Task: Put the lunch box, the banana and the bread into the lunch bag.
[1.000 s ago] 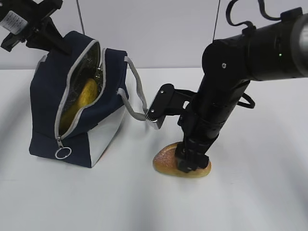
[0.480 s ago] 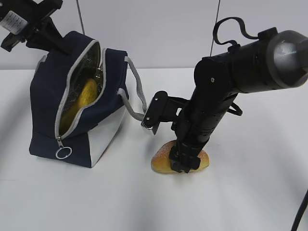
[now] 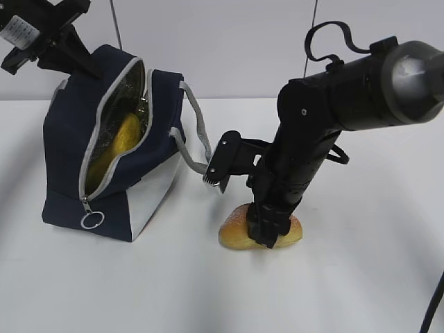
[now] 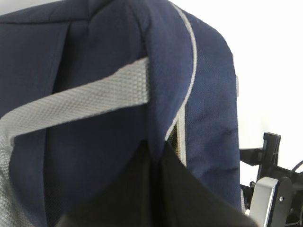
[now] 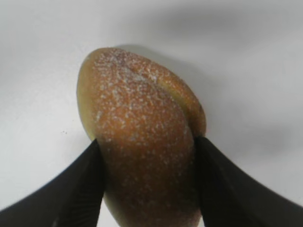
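Exterior view: bread half hidden

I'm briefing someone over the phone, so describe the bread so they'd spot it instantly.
Start from the navy lunch bag standing open on the white table. To its right, under the right gripper, lies the bread: an oval golden-brown roll, the only loose item on the tabletop.

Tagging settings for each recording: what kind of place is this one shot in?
Probably a lab or test bench, not a home kitchen: a bare white table against a plain white wall, two black robot arms, and only staged items, a navy lunch bag and a bread roll.
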Robot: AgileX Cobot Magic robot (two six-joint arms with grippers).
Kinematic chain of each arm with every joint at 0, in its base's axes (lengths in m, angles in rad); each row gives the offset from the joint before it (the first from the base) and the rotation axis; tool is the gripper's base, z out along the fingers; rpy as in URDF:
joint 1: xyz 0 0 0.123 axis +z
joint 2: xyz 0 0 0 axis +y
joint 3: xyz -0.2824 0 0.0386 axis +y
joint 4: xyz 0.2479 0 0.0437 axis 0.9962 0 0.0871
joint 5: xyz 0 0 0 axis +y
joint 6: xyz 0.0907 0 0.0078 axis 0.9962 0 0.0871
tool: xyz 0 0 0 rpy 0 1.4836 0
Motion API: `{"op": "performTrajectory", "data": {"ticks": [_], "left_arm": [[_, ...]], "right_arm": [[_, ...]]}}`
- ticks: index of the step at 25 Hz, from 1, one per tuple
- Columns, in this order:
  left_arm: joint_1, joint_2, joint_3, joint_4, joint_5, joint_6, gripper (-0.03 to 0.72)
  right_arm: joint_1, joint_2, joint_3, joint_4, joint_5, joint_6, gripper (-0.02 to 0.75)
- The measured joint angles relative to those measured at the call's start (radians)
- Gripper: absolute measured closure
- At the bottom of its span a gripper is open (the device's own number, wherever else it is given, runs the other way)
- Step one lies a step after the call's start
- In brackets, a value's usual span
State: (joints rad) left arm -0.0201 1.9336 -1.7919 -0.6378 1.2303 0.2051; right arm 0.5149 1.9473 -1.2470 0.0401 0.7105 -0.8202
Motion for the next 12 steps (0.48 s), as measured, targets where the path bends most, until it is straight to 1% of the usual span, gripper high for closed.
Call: {"op": "performTrajectory", "data": {"ticks": [2,6,12], "left_arm": [[0.000,0.000,0.000,0.000,0.000,0.000,0.691],[0.000,0.000,0.000,0.001,0.000,0.000,0.691],[0.000,0.000,0.000,0.001,0.000,0.000,0.691]], "right_arm": [[0.000,0.004,-0.023,-0.002,0.042,0.004,0.337],[0.000,0.002,-0.092,-0.007,0.188,0.028,0.339],[0.000,-0.076,-0.159,-0.024,0.380,0.048,0.342]]}}
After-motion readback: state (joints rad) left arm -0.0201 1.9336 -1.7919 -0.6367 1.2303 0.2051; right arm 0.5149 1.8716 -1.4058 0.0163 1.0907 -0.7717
